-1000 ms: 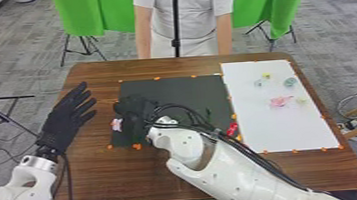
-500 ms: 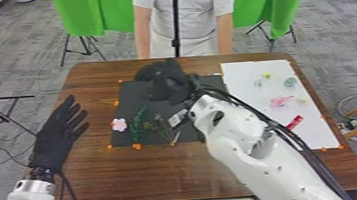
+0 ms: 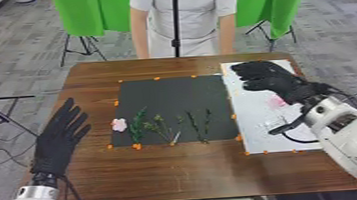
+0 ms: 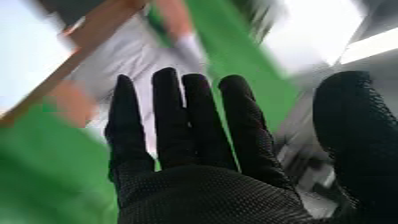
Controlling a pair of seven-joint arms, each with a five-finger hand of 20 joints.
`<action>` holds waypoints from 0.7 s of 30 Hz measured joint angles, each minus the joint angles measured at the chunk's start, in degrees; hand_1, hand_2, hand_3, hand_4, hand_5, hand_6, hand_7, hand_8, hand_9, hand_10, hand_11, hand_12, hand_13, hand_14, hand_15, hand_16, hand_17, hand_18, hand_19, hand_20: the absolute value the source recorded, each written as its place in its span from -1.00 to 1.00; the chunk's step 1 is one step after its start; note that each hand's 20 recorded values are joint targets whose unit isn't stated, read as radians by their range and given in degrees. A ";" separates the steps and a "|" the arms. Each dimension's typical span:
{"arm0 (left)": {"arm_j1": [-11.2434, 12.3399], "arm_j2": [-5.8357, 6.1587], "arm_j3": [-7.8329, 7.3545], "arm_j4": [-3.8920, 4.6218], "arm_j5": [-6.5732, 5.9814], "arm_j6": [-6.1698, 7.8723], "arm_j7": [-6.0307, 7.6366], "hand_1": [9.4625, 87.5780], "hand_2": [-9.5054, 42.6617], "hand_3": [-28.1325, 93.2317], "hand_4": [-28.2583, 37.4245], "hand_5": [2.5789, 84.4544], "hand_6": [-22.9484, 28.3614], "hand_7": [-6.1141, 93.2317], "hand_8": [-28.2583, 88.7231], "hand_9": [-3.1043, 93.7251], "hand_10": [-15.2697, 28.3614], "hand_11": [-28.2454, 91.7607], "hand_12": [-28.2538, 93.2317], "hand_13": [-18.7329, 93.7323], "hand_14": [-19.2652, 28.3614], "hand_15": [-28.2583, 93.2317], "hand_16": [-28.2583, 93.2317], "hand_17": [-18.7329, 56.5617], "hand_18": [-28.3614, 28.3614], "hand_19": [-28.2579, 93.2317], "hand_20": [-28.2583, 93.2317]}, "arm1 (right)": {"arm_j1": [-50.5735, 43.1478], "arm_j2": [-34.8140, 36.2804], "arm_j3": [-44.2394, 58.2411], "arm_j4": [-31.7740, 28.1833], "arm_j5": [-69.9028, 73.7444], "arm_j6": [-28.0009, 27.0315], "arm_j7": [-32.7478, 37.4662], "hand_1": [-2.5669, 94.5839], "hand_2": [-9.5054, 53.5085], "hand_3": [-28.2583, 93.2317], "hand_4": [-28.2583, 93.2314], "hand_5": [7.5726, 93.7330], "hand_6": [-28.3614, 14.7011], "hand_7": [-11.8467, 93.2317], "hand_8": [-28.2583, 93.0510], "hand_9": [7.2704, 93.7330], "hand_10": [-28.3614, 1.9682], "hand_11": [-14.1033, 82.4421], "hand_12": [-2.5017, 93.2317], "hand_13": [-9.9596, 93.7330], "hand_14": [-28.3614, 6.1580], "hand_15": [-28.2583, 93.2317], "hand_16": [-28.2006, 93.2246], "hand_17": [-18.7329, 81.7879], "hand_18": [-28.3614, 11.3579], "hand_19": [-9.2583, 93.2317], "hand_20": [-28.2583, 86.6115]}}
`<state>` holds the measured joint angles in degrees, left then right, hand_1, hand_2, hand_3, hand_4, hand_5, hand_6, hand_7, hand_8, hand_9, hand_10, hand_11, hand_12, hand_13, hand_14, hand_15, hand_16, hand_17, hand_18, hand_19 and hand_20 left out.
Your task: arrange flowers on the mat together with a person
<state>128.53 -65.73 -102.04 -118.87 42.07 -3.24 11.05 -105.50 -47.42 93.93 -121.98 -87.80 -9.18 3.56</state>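
My right hand (image 3: 272, 78) is over the upper part of the white mat (image 3: 257, 128), open. In the right wrist view the right hand (image 4: 195, 185) has straight fingers and holds nothing. My left hand (image 3: 57, 143) is open above the table's left side. On the black mat (image 3: 179, 95) lie a pink flower (image 3: 119, 124) at the left edge, a green leafy stem (image 3: 138, 125), a branching stem (image 3: 161, 126) and two thin dark green stems, one of them (image 3: 207, 120) farthest right. A pink flower (image 3: 277, 102) on the white mat is partly hidden by my right arm.
The brown table (image 3: 162, 174) runs along the near side of both mats. Orange tape pieces mark the mats' edges. A person stands beyond the far edge, arms down. A thin dark pole rises between the person and the robot.
My right hand has swung from the black mat across to the white mat, uncovering the stems. The left hand has shifted slightly down since the first frame.
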 measured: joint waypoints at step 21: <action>-0.04 -3.99 1.46 0.06 0.57 0.05 0.91 -0.61 -0.77 0.67 -0.95 -0.47 -0.07 -0.55 -0.67 -0.57 0.13 -0.34 -0.30 -0.39 0.27 -0.33 -0.42 -0.85 0.69 0.10 -0.31 | -18.77 -14.30 13.51 -4.47 22.45 8.13 -2.96 -0.62 -0.67 0.91 -0.90 -0.24 0.02 -0.51 -0.69 -0.27 -0.13 -0.41 -0.47 -0.22 -0.12 -0.08 -0.13 -0.48 -0.70 0.06 -0.01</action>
<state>128.49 -69.73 -100.57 -118.81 42.64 -3.19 11.96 -124.27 -61.72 107.44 -126.45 -65.36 -1.05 0.60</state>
